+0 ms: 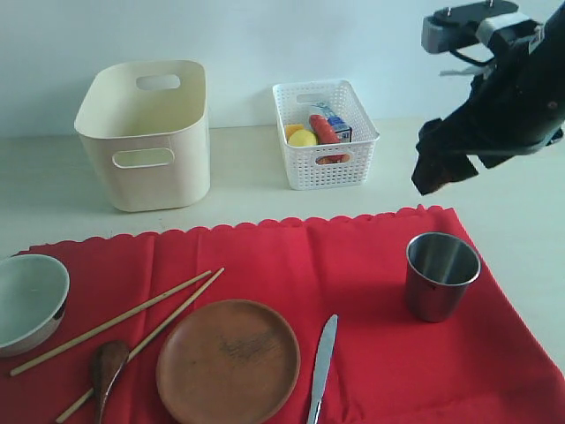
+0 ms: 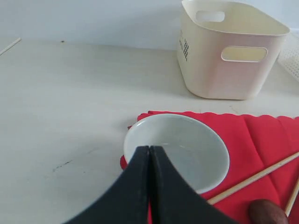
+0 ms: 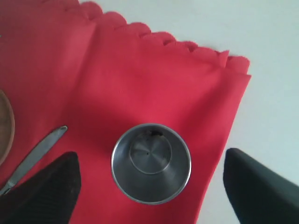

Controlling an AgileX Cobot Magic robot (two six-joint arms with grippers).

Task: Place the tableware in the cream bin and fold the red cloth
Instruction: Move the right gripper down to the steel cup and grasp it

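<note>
Hovering wide open and empty, right gripper (image 3: 150, 155) hangs straight above the upright steel cup (image 1: 441, 276) near the right edge of the red cloth (image 1: 353, 256), cup centred between the jaws, so a plain vertical drop looks due; left gripper (image 2: 149, 150) shut, empty.

A: Anything non-task in view?
B: White lattice basket (image 1: 325, 134), at the back of the pale table (image 1: 256, 199), near the wall (image 1: 265, 35).
A: Contents?
B: Yellow fruit (image 1: 303, 139), red item (image 1: 324, 129) just beside it, small blue-and-white carton (image 1: 336, 124). Something orange (image 1: 292, 130) too, can't identify.
</note>
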